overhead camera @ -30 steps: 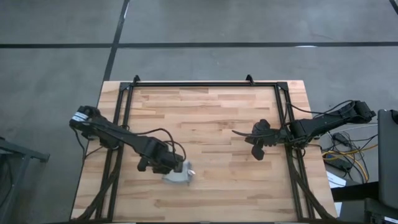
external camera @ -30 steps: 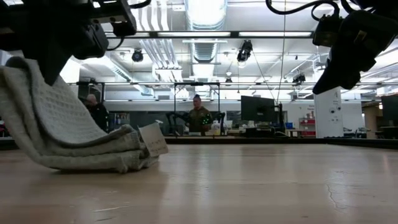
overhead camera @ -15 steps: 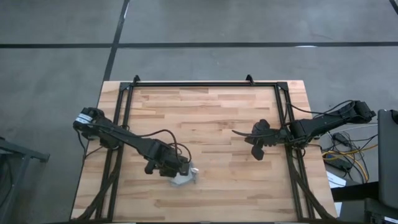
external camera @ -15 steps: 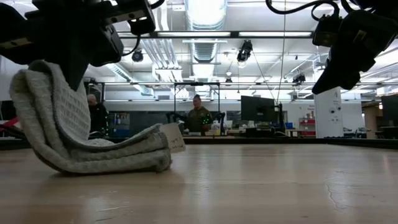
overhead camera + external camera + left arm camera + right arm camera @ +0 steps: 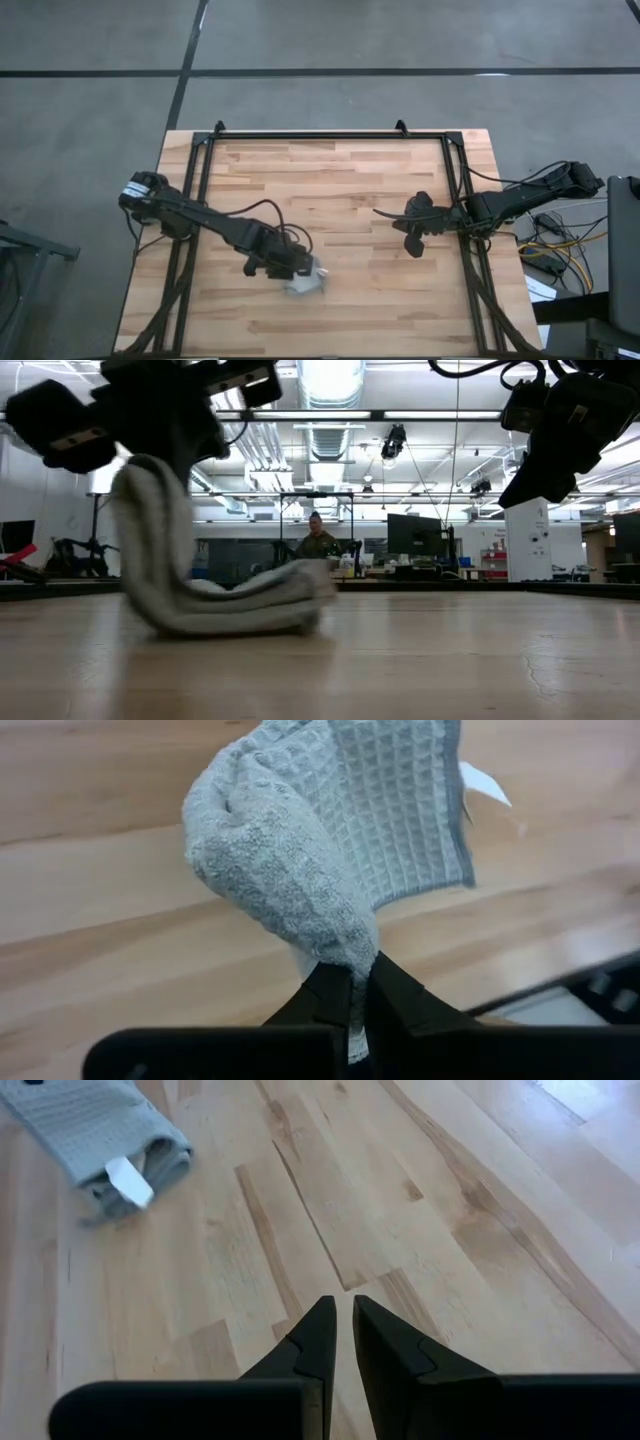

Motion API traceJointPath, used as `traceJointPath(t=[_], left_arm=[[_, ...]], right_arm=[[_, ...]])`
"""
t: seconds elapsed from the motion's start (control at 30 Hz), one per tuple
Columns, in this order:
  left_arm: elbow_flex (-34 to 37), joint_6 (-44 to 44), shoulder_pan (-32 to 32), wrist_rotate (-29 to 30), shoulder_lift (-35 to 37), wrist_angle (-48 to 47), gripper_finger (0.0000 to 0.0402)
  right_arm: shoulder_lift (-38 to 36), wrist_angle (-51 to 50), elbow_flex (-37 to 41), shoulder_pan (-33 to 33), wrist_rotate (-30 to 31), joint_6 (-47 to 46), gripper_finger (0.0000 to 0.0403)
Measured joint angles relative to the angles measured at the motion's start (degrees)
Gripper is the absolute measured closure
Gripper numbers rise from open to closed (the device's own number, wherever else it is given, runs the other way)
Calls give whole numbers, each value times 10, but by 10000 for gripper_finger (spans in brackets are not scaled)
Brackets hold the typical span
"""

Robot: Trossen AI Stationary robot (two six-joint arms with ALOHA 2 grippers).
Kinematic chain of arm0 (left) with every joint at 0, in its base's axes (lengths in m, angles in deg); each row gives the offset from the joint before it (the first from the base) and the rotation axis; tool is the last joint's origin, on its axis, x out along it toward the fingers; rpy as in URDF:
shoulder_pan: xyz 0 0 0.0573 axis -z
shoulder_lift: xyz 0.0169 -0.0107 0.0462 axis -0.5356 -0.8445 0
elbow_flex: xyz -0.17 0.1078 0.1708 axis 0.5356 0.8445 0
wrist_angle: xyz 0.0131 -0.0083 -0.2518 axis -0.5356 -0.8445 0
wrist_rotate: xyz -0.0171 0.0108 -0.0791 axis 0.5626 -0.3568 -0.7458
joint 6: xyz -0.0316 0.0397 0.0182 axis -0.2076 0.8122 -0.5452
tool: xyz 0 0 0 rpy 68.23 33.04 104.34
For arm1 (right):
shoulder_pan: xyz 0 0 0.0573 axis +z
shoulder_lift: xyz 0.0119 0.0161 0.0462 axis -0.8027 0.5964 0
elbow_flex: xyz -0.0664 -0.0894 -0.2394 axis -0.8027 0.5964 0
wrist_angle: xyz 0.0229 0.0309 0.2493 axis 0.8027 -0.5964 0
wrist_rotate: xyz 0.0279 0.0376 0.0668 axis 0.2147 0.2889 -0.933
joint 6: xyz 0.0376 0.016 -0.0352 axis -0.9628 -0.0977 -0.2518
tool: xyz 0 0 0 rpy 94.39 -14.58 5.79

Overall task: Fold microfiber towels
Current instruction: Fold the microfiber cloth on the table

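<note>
Microfiber towel (image 5: 303, 283) pinched in left gripper (image 5: 290, 270) jaws, arm stretched low; right gripper (image 5: 390, 218) jaws closed, empty, raised.

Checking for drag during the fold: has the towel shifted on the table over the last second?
Yes. In the high view the towel, pinched in the left claw, has slid toward the table's right side, away from the left frame rail.

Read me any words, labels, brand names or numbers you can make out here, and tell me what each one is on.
No readable text in any view.
White tag on the grey towel: looks blank, no print can be made out.
Monitors in the room beyond the table: too far off to read.
</note>
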State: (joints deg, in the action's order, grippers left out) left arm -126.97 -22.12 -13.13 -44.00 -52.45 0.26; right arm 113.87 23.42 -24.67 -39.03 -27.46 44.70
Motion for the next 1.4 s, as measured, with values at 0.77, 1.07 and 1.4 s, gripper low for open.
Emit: traceJointPath(t=[0.77,1.07,1.4], left_arm=[[7,37,-38,-41,-88,155,390],[6,57,-57,-29,-79,167,390],[3,69,-73,-25,-77,168,390]], right_arm=[[0,124,74,0,-10,1,364],[21,151,105,0,-66,-31,364],[131,317,120,0,-85,-33,364]])
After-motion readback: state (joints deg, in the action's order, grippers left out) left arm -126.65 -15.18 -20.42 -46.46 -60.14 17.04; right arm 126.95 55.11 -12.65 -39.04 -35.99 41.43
